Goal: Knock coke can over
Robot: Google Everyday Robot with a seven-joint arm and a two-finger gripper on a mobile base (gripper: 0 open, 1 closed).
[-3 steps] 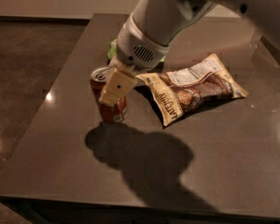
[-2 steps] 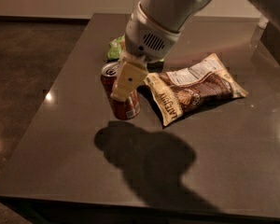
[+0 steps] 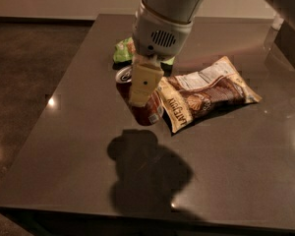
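The coke can is a small red can with a silver top. It is held in my gripper above the dark table, left of centre, and leans with its top toward the left. My gripper comes down from the top of the view, and its cream finger lies across the front of the can, covering its middle. The can's top rim shows to the left of the finger.
A crinkled brown-and-yellow snack bag lies just right of the can and below it. A green item sits behind the can, partly hidden by my arm. The table's left edge and the floor are near.
The can and my gripper have shifted right toward the snack bag, and the can has tilted further, its top leaning left.
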